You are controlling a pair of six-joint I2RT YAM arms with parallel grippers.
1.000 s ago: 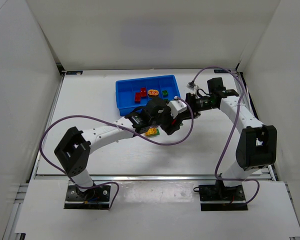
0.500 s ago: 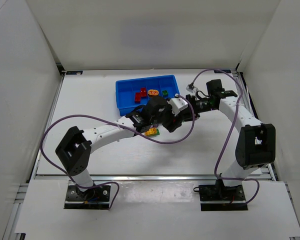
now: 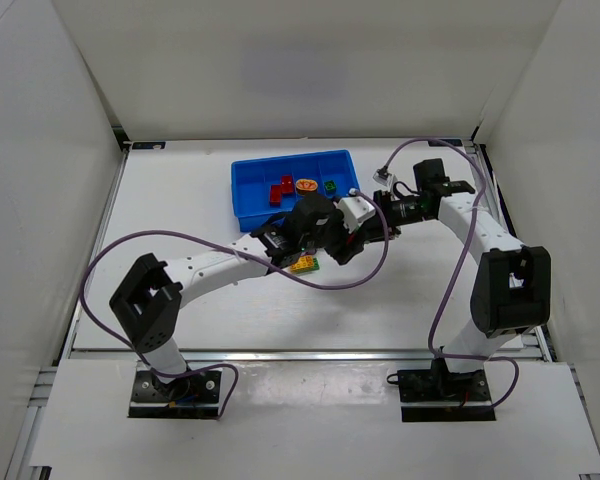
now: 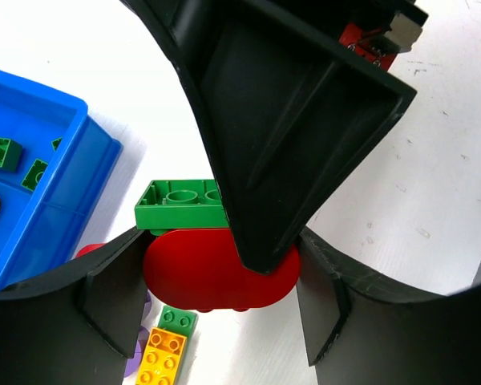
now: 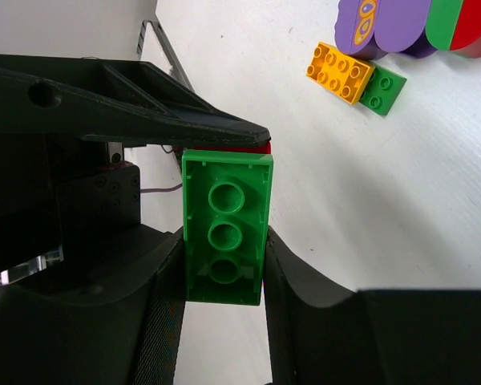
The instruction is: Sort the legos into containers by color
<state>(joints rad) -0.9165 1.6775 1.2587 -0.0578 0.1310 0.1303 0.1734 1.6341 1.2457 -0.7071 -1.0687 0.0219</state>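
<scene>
Since the right gripper (image 5: 223,273) has drawn its fingers in over the last second, they now press on both long sides of a green studded rectangular plastic brick (image 5: 226,228), which fills the middle of the right wrist view. At the same spot, the left gripper (image 4: 216,282) stands about three-quarters open, its pads against the two ends of a red rounded oval plastic brick (image 4: 194,271) low in the left wrist view. Green lies along the upper edge of red there and seems still joined to it, though the right claw's black finger covers much of the seam. My reading is that the two colours are locked together. Each claw now has one of them, so they can be pulled apart before either goes to its compartment.

In the overhead view both claws meet at centre frame, just below the near wall of the shallow bright-blue plastic tray (image 3: 242,208), which already carries red, orange and green pieces in separate compartments. Just beneath the claws lies a small yellow-and-green brick pair (image 3: 303,264). The right wrist view also shows a purple oval piece (image 5: 385,24) at its upper right. A purple cable (image 3: 332,287) loops under the wrists. Room is tight above and below, and the bare white tabletop (image 3: 400,290) to the lower right of centre offers the freest space for pulling away.
</scene>
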